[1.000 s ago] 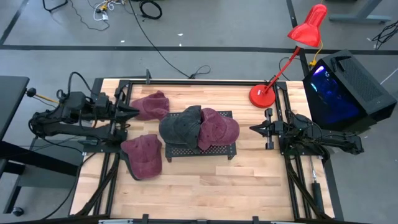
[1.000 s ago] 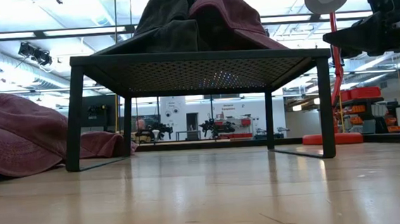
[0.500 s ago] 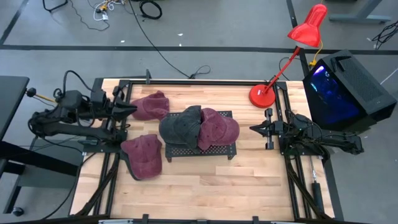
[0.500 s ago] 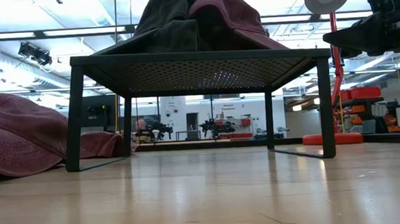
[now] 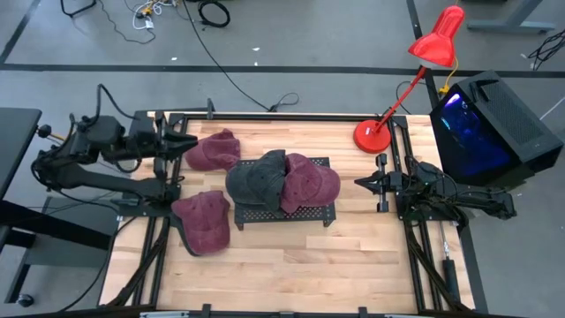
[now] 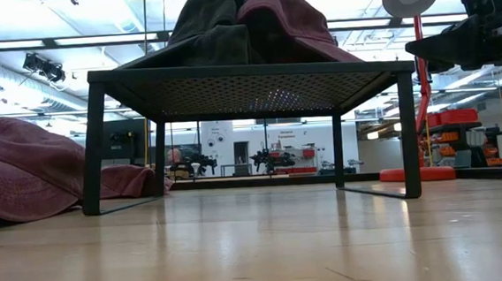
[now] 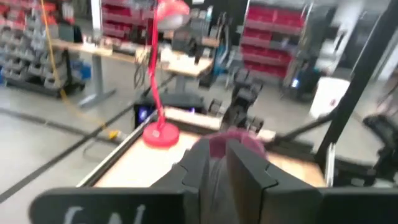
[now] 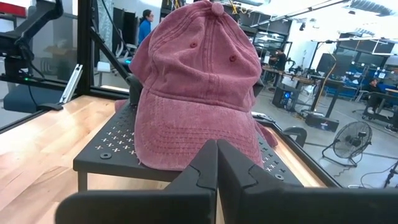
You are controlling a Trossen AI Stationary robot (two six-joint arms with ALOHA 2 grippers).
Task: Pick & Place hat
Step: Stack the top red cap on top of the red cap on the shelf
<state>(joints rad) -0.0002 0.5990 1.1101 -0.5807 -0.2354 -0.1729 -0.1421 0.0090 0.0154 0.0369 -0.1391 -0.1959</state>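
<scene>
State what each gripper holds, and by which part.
Nothing is held. The right gripper is shut and empty; the left gripper hangs near a maroon hat, gripping nothing.

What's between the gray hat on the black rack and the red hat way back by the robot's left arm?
Nothing. In the high view, the edge of the gray hat meets the far maroon hat.

A robotics lab or workshop. The wooden bench (image 5: 291, 256) stands on a grey floor, cables (image 5: 212, 13) trailing at its twelve o'clock. Across the room are shelves of red bins (image 7: 273, 34), more benches (image 7: 93, 50), a floor fan (image 8: 348, 142), people (image 8: 147, 23) standing at work, and ceiling strip lights (image 6: 16, 73).
</scene>
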